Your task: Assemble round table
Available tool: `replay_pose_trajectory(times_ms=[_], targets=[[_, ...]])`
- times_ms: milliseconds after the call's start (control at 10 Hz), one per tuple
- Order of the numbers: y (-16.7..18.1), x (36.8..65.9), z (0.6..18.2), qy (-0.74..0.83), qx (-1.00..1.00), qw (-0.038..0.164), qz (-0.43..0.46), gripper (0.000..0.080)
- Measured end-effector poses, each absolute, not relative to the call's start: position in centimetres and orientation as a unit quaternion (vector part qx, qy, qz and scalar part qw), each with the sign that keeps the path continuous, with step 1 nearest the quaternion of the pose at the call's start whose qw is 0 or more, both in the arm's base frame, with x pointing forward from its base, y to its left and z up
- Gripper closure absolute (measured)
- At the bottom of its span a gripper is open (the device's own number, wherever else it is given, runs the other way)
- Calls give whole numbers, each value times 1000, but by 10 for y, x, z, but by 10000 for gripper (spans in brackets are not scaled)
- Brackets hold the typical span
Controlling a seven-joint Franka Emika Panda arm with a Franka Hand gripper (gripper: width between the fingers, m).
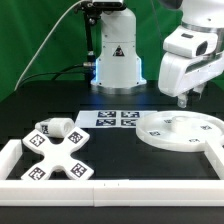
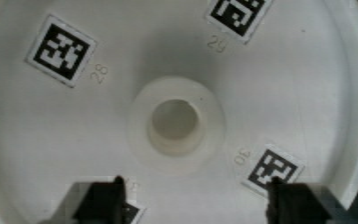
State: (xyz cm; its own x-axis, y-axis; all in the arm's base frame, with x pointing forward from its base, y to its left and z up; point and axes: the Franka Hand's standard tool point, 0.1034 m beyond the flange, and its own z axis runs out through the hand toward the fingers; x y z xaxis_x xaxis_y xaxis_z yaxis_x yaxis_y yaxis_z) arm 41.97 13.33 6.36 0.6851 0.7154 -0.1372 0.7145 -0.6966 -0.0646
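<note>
The tool (image 1: 184, 99) hangs just above the round disc (image 1: 180, 131), its fingers (image 2: 105, 200) spread apart and gripping nothing. The wrist view shows the disc's centre hole (image 2: 172, 120) among square tags. In the exterior view the disc lies flat on the dark surface (image 1: 110, 145), at 3 o'clock from the marker board (image 1: 113, 118). The cross base (image 1: 57, 160) lies at 8 o'clock, and the short leg (image 1: 55, 127) is just beside it at its 12 o'clock.

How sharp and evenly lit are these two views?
Exterior view: fairly crisp, the white round disc and cross base bright against the dark table. Wrist view: soft overall, the disc nearly washed out, its tags clear enough to read, the gripper a pair of dark smudges.
</note>
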Motion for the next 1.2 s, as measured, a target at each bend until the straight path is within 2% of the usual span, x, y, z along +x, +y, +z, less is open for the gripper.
replay_pose_trajectory(times_ms=[100, 200, 500, 700, 900, 1000, 1100, 1200], targets=[[129, 422, 53, -375, -924, 11, 65, 304], [126, 421, 44, -372, -926, 13, 61, 200], [128, 415, 19, -372, -927, 18, 51, 152], [121, 415, 10, -371, -927, 20, 50, 151], [119, 415, 9, -369, -927, 20, 55, 151], [119, 414, 9, -369, -927, 20, 55, 264], [119, 414, 9, -369, -927, 20, 55, 264], [119, 415, 9, -369, -927, 20, 54, 391]])
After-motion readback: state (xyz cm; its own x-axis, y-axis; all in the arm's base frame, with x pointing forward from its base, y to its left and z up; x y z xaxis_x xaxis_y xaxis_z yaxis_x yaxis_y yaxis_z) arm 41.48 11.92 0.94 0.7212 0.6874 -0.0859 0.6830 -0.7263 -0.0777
